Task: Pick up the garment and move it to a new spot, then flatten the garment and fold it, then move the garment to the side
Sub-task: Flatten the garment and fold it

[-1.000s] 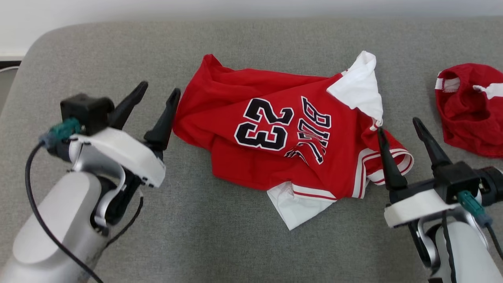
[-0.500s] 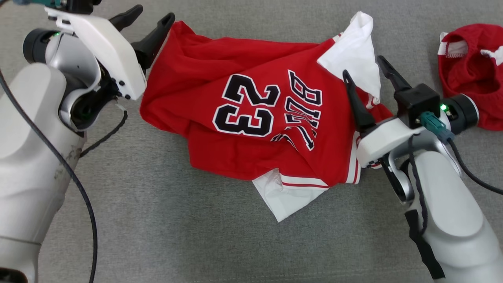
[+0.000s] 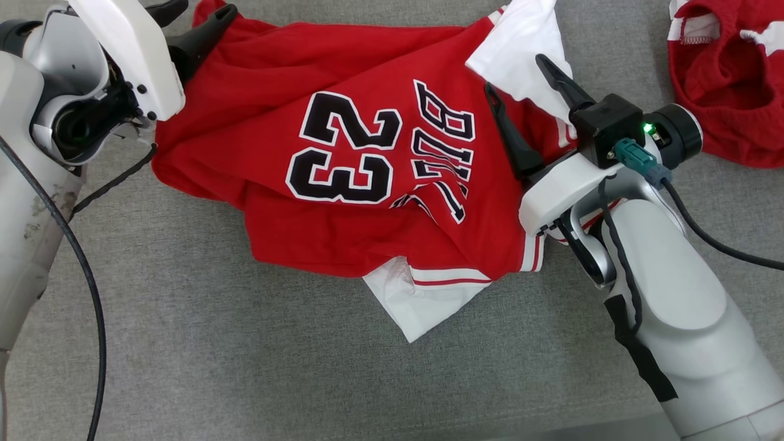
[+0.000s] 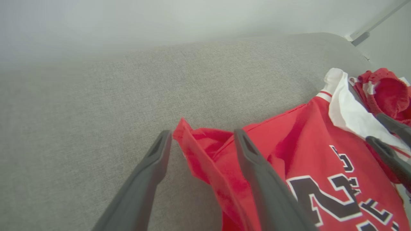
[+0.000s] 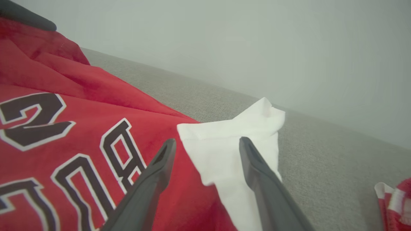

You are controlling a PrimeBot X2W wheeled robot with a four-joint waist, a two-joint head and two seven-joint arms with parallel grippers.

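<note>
Crumpled red number 23 jersey lies on the grey cushion. It's soft, light and floppy, so pinch it at the corners. Left gripper straddles the far red corner and right gripper straddles the white flap. Both sets of jaws are wide apart, seemingly not touching the cloth.

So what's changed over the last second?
Both arms reached forward and the head camera dipped closer. The left claw now straddles the far corner of the jersey; the right claw went from the striped hem to the white flap. Both open, nothing gripped. The jersey lies crumpled as before, the other red garment unmoved.
</note>
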